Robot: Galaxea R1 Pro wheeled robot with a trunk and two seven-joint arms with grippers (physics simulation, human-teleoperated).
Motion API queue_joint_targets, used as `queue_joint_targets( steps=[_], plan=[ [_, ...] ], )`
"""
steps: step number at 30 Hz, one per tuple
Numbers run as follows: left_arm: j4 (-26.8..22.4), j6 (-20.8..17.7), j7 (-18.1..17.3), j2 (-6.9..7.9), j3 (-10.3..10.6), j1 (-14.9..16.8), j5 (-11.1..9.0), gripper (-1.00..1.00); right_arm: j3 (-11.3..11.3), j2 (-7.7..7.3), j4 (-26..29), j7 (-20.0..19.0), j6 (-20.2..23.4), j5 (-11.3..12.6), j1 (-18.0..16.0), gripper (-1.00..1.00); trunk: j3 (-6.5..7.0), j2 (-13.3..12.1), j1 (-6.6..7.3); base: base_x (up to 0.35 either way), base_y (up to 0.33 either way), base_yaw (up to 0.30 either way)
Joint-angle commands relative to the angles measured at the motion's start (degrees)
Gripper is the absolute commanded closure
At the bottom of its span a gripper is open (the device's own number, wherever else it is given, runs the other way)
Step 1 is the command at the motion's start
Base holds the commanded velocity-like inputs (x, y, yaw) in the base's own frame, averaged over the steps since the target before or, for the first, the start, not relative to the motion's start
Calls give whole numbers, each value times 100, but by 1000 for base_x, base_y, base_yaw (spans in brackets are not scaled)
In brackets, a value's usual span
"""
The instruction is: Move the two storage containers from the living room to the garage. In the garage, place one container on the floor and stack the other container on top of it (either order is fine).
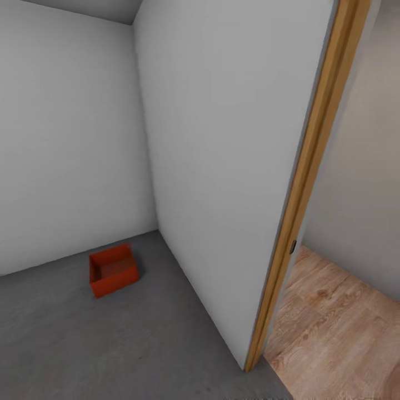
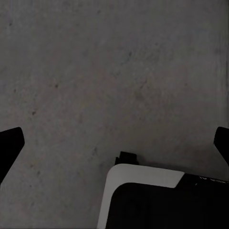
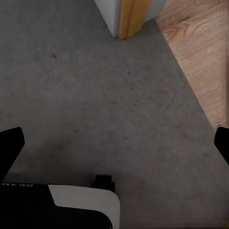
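- Near the far corner of the garage, one rust-red storage container (image 1: 113, 270) is seen from the head view, resting open side up on the dark grey concrete floor (image 1: 111, 344), just beside the meeting of the two white walls (image 1: 72, 139).
- Only this one container is found in view; it is judged to be the lower box of the stack, with the second one yet to be brought.
- To the right, a honey-coloured door frame (image 1: 311, 172) is seen, and beyond it light wood plank flooring (image 1: 333, 322).
- The left gripper (image 2: 114, 143) is seen with its fingers spread wide apart over bare concrete, nothing held between them.
- The right gripper (image 3: 114, 143) is likewise seen with fingers wide apart and empty, above concrete near the foot of the door frame.
- The container is judged to be stiff, light when empty, and smooth-walled, so some slipperiness is to be expected.
- With no handles, a hold is best taken on two opposite walls, one arm to each side, or by pinching the top rim.
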State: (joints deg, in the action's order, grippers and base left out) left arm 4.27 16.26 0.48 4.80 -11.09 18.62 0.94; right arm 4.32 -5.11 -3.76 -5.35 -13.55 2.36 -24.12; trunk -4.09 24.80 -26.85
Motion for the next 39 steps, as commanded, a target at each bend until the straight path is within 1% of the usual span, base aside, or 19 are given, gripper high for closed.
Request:
queue_joint_targets(
  steps=[1, 17, 22, 25, 27, 28, 31, 35, 39],
  plan=[
    [24, 44, 5, 1, -25, 10, 12, -100, 43, 2, -28, -19, -43, 27, -15, -100, -12, 13, -4, 0, 0, -272],
    [26, 50, 5, 3, -29, 1, 6, -100, 43, 20, -28, -19, -34, 28, -14, -100, -12, 13, -4, 0, 0, -273],
    [22, 39, 0, 30, -33, 1, 9, -100, 46, 26, -28, -19, -37, 17, -14, -100, -10, 13, -4, 0, 0, -273],
    [26, 50, 2, 5, -28, -3, 11, -100, 50, 27, -28, -19, -49, -69, -10, -100, -4, 13, -4, 0, 0, -273],
    [28, 83, 4, -6, -26, -9, 15, -100, 51, 27, -28, -37, -93, -220, 29, -100, 2, 13, -4, 0, 0, -273],
    [30, 491, 38, 14, -32, -82, 13, -100, 58, 49, -28, -79, -411, -477, 158, -100, 4, 13, -4, 0, 0, -273],
    [30, 622, 45, 13, -33, -122, 12, -100, 59, 70, -28, -86, -494, -516, 184, -100, 10, 13, -4, 0, 0, -273],
    [30, 673, 48, 27, -33, -143, 12, -100, 58, 78, -28, -88, -525, -531, 195, -100, 13, 13, -4, 0, 0, -273],
    [25, 694, 50, 37, -33, -148, -75, -100, 52, 72, -26, -89, -539, -509, 197, -100, 14, 13, -4, 0, 0, -274]
  ],
)
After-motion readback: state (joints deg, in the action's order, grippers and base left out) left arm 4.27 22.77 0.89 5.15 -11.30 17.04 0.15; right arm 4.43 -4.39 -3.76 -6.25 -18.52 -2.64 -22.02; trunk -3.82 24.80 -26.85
